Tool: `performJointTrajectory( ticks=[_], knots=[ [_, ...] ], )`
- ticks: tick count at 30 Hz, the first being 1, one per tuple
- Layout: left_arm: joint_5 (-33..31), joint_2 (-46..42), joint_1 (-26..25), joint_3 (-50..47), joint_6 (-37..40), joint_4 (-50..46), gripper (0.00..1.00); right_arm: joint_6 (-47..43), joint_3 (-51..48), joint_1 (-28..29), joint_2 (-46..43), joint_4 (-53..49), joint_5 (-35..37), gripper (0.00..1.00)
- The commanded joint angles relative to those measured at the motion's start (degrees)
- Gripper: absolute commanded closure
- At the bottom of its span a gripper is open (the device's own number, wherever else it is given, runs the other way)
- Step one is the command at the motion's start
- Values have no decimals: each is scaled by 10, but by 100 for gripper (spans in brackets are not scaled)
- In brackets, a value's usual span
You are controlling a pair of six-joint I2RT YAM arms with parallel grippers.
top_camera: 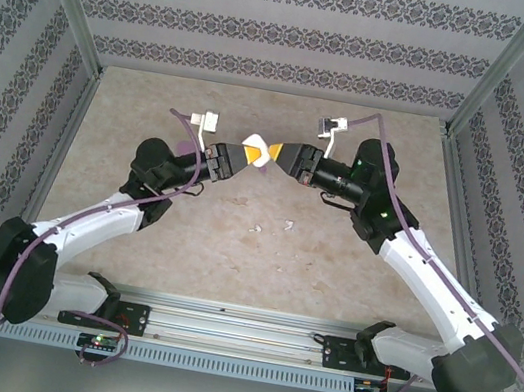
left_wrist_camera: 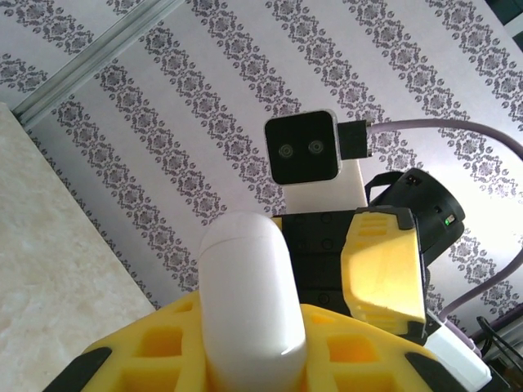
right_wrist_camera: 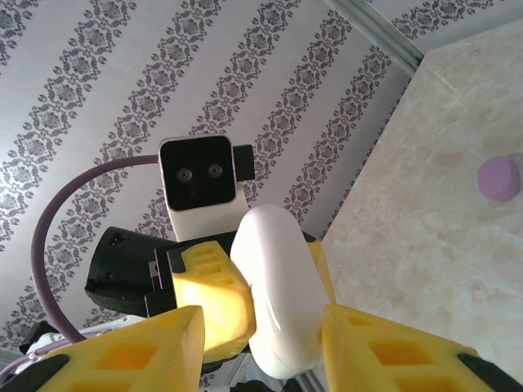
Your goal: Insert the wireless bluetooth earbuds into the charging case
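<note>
A white, closed charging case point(top_camera: 258, 148) hangs in mid-air over the middle of the table, between the two grippers, which meet tip to tip. My left gripper point(top_camera: 245, 155) is shut on the case point(left_wrist_camera: 249, 294), which stands up from between its yellow fingers point(left_wrist_camera: 155, 343). My right gripper point(right_wrist_camera: 261, 327) straddles the same case point(right_wrist_camera: 282, 294). Its right finger point(right_wrist_camera: 384, 351) is against the case, and a gap remains on the left side. Two tiny white earbuds point(top_camera: 256, 228) point(top_camera: 289, 225) lie on the table below. A pale purple disc point(right_wrist_camera: 498, 178) rests on the table further off.
Patterned walls and metal posts point(top_camera: 67, 4) close in the beige table point(top_camera: 350, 273) on three sides. The arm bases sit on a rail point(top_camera: 238, 329) at the near edge. Each wrist camera block point(left_wrist_camera: 302, 147) faces the other gripper.
</note>
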Motion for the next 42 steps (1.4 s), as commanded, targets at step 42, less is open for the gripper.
performJointTrajectory(
  ticks=[42],
  knots=[
    [30, 26, 5, 19, -70, 114, 89, 40, -43, 6, 48, 118, -36, 84]
  ],
)
